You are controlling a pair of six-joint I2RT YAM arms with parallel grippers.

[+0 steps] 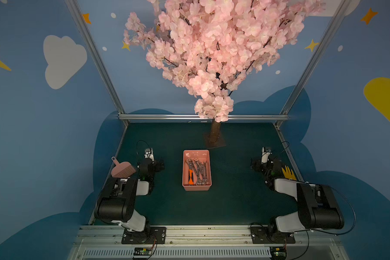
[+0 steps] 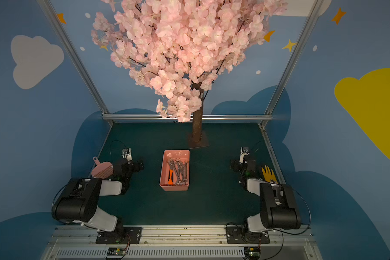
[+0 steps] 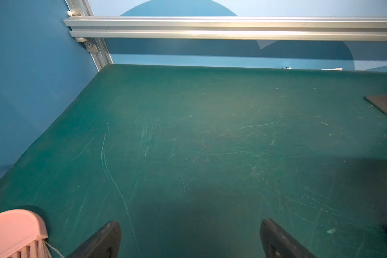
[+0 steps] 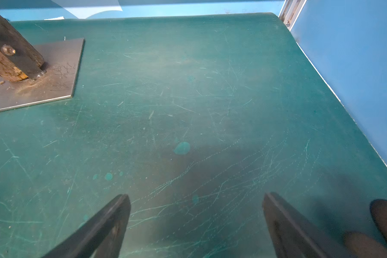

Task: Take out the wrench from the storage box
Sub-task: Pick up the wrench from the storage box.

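The salmon-pink storage box (image 1: 196, 188) (image 2: 174, 188) stands in the middle of the green table in both top views. Several steel wrenches (image 1: 200, 170) (image 2: 181, 170) lie lengthwise inside it, beside an orange-and-black tool (image 1: 191, 177). My left gripper (image 1: 159, 165) (image 3: 190, 223) rests low to the left of the box, open, with only bare mat between its fingers. My right gripper (image 1: 254, 165) (image 4: 197, 195) rests low to the right of the box, also open and empty. Neither wrist view shows the wrenches.
A ribbed pink dustpan (image 1: 123, 170) (image 3: 14, 230) sits by the left arm. A yellow glove (image 1: 288, 172) lies at the right table edge. The blossom tree's trunk (image 1: 215, 134) and metal base plate (image 4: 54, 73) stand just behind the box. Aluminium rails border the table.
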